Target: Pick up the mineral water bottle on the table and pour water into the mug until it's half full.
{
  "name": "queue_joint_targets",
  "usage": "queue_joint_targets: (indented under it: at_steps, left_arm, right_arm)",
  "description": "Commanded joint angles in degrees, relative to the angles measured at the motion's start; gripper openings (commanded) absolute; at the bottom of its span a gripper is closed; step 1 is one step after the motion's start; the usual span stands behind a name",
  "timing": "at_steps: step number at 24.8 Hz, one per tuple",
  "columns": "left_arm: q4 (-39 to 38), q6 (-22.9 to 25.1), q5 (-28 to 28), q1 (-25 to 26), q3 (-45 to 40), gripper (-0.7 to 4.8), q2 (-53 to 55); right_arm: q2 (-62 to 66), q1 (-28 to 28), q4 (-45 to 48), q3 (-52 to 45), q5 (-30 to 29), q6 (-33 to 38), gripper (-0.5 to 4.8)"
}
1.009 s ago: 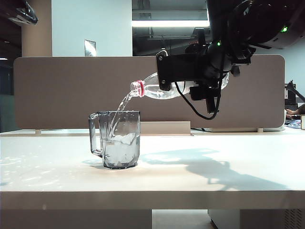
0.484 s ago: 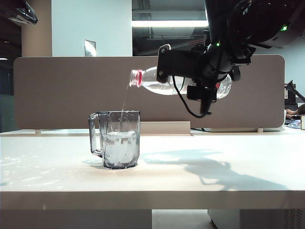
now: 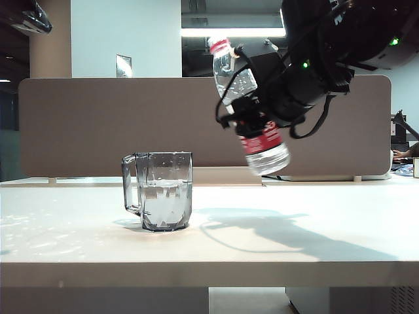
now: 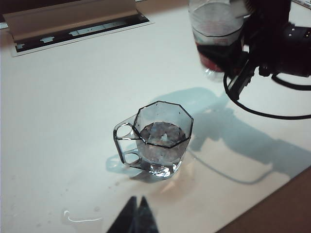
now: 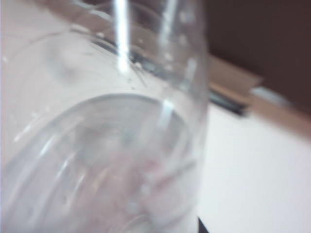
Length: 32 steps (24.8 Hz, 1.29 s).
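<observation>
Right end effector [image 3: 252, 108] grips clear plastic bottle [image 3: 245, 98] near-upright, above white table [image 3: 262, 242]; smoky faceted mug [image 3: 165, 190] roughly half full. Left end effector [image 4: 136, 216] closed, high, away from mug.

Mineral water bottle [image 3: 251, 98] swung from near-level, neck over the mug [image 3: 162, 190], to near-upright, red neck ring upper centre, base lower right. Stream stopped. Water [image 3: 166, 203] in mug settled, about half. Right gripper [image 3: 252, 98] rolled with it.

Exterior: low, level with bench [image 3: 262, 248] edge. Left wrist: high, looks down, shares mug [image 4: 163, 141]. Right wrist: pressed against bottle [image 5: 107, 136].
</observation>
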Motion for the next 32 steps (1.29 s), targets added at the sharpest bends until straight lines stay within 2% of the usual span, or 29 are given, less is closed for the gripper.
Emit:
queue_joint_targets:
  at_steps: [1, 4, 9, 14, 17, 21, 26, 28, 32]
  left_arm:
    - [0.55, 0.09, 0.22, 0.02, 0.22, -0.01, -0.07]
    - [0.55, 0.09, 0.22, 0.02, 0.22, -0.01, -0.07]
    - [0.55, 0.09, 0.22, 0.02, 0.22, -0.01, -0.07]
    - [0.55, 0.09, 0.22, 0.02, 0.22, -0.01, -0.07]
    - [0.55, 0.09, 0.22, 0.02, 0.22, -0.01, -0.09]
    - [0.55, 0.09, 0.22, 0.02, 0.22, -0.01, -0.07]
    - [0.55, 0.09, 0.22, 0.02, 0.22, -0.01, -0.07]
    - [0.55, 0.09, 0.22, 0.02, 0.22, -0.01, -0.07]
    - [0.55, 0.09, 0.22, 0.02, 0.22, -0.01, -0.07]
  right_arm:
    - [-0.48, 0.15, 9.42, -3.69, -5.66, 14.64, 1.98]
    - [-0.46, 0.52, 19.47, -10.64, -5.88, 18.05, 1.98]
    - [0.76, 0.61, 24.98, -17.90, -8.20, 20.26, 1.98]
    - [6.29, 1.29, 35.23, -19.47, -8.26, 21.70, 1.98]
    - [7.78, 1.55, 35.43, -19.45, -8.33, 21.70, 2.04]
    - [7.82, 1.53, 33.59, -19.45, -8.24, 21.51, 2.75]
    - [7.85, 1.53, 32.26, -19.47, -8.26, 21.18, 2.76]
    - [7.85, 1.53, 31.78, -19.47, -8.26, 21.18, 3.50]
    - [7.85, 1.53, 31.63, -19.47, -8.28, 21.16, 3.93]
